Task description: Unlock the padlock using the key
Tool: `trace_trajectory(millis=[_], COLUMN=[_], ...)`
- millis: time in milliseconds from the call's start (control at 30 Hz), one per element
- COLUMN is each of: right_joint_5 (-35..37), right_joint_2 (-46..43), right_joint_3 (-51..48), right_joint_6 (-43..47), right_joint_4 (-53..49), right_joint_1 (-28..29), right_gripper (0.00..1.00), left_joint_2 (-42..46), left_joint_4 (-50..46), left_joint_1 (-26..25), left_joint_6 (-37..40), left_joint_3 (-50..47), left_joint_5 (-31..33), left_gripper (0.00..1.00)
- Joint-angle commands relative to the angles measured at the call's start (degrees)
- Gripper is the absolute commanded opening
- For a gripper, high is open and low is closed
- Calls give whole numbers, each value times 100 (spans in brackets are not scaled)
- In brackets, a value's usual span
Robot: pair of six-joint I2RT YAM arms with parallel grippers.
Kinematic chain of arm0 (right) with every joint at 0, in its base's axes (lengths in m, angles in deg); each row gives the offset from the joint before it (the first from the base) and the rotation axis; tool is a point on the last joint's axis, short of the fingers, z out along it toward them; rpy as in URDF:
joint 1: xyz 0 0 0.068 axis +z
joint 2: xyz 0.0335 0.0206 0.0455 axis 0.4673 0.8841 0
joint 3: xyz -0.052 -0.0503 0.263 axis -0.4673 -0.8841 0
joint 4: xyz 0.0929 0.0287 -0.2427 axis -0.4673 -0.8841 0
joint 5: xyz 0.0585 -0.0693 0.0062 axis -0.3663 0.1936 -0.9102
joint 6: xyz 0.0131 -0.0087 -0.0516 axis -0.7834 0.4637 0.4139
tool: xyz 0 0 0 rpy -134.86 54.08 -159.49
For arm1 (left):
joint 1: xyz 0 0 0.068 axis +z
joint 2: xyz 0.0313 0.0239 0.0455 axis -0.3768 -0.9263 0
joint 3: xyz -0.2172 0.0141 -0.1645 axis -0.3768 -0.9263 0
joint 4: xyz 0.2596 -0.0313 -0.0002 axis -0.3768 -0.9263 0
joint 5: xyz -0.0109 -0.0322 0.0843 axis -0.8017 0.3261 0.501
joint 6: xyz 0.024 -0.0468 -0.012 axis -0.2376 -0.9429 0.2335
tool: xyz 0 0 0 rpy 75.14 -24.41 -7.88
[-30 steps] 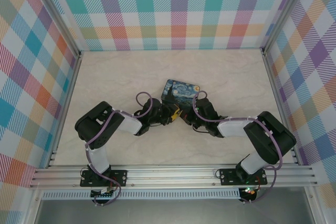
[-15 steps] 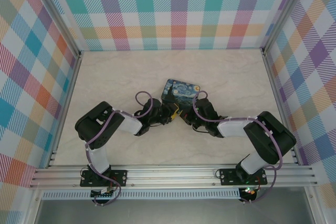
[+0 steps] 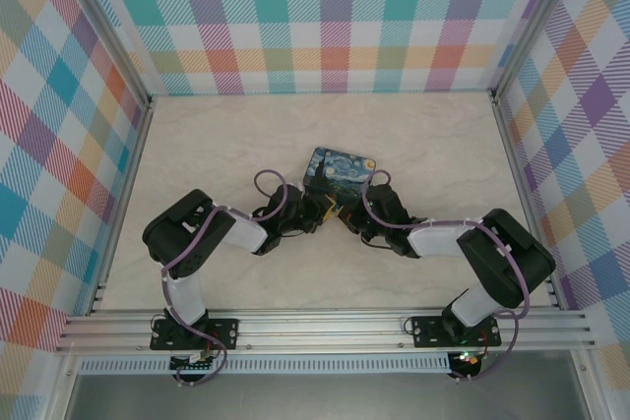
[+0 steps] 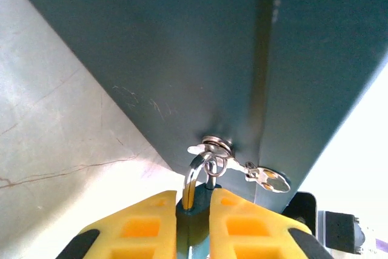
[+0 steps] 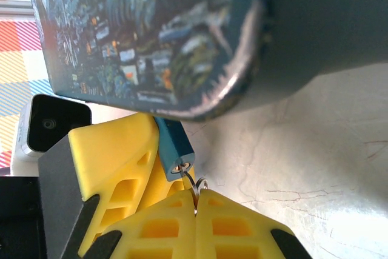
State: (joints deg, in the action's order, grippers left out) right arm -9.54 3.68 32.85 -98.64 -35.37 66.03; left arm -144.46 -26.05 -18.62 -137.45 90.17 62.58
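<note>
The small teal padlock hangs by its metal shackle from the hasp on the side of the dark-blue painted tin. My left gripper is shut on the padlock's body, one yellow finger on each side. In the right wrist view the padlock points its keyhole end at my right gripper. That gripper is shut on the thin key, whose shaft runs into the keyhole. From above, both grippers meet at the tin's near side.
The hasp's small silver plate is riveted to the tin next to the ring. The painted tin stands mid-table on the marble top. Checked walls close in the left, right and far sides.
The left arm has shifted very slightly. The right arm and the tin stay where they were.
</note>
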Motion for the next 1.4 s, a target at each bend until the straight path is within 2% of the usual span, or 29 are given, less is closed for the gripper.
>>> trace_trajectory(millis=[0, 167, 267, 400, 467, 600, 767, 867, 1000, 1100, 1233, 1367], right_joint_5=[-45, 182, 356, 553, 703, 919, 1306, 2166, 3391, 3864, 3894, 3933], right_joint_2=[-98, -427, -778, -1320, -1586, -2089, -2461, -2412, -2075, -1859, -1694, -1379], right_joint_3=[-7, -64, -26, 117, 214, 371, 421, 668, 736, 669, 491, 416], right_joint_6=[25, 311, 702, 1668, 2408, 4491, 6443, 7405, 9027, 9652, 10370, 10798], right_joint_4=[-43, -442, -1049, -2055, -2443, -2842, -2796, -3011, -2810, -2599, -2244, -2071], right_joint_1=[41, 17, -20, -99, -108, -100, 138, 643, 1374, 1452, 1482, 1478], right_gripper=[9, 25, 38, 55, 59, 62, 70, 72, 80, 80, 78, 71], left_joint_2=[130, 266, 347, 454, 470, 483, 524, 555, 554, 541, 549, 545], left_joint_4=[39, -250, -477, -735, -809, -938, -1070, -1166, -1159, -1106, -1092, -1075], left_joint_1=[-73, -72, -71, -73, -73, -57, -60, -55, -30, -3, 28, 50], left_joint_6=[102, 121, 112, 31, -81, -320, -469, -525, -660, -736, -815, -850], left_joint_3=[92, 124, 180, 275, 307, 405, 536, 552, 562, 562, 557, 559], left_joint_5=[35, 83, 87, 62, 35, -90, -220, -246, -322, -387, -435, -453], left_gripper=[9, 1, 0, 0, 0, 0, 0, 0, 0, 0, 0, 0])
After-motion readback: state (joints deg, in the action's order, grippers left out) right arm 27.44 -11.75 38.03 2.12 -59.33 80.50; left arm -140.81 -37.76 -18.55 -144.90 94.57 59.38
